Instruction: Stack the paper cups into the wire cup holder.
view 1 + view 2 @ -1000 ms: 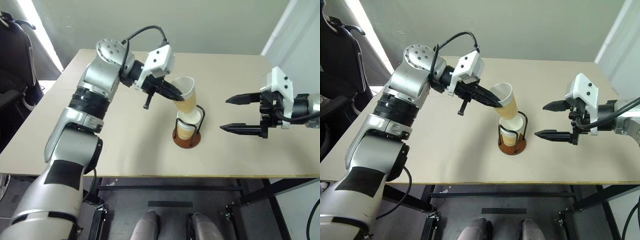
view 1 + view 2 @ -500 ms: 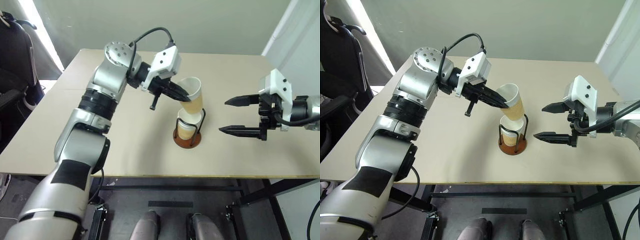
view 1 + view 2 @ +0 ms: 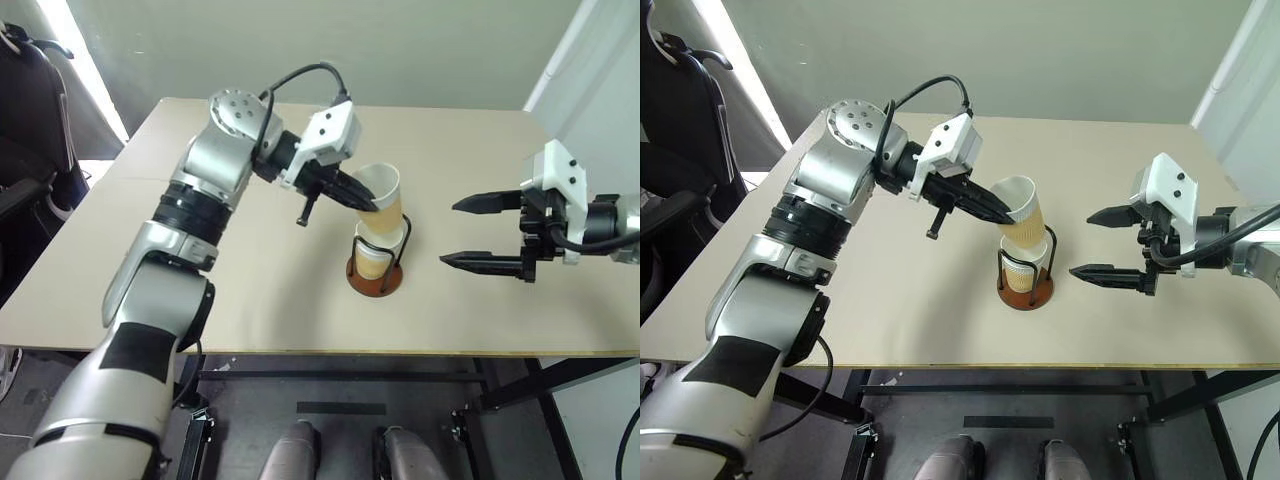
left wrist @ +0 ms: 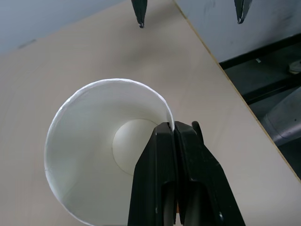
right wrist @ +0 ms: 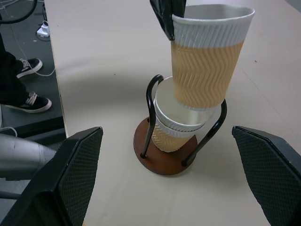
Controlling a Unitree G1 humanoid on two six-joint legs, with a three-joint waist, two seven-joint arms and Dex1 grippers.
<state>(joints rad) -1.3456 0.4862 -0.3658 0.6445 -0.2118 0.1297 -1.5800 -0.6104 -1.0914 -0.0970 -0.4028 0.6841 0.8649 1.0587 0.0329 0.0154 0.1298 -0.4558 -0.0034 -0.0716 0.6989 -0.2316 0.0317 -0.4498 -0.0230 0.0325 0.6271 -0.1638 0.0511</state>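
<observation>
Right wrist view: we log the left gripper [image 5: 167,21] pinching one paper cup [image 5: 207,61] by its rim, over cups nested in the wire cup holder [image 5: 162,162], mid-surface. Right gripper [image 3: 480,232] wide, empty. Next: lower straight, release.

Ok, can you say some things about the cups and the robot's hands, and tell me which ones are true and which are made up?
1. The left gripper pinches the rim of a paper cup. True.
2. That cup lies flat on the table. False: it hangs just above the cup already in the wire cup holder.
3. The right gripper holds a cup. False: its jaws are open and hold nothing.
4. The holder has a round reddish-brown base. True.
5. The holder is empty. False: a cup sits inside.
</observation>
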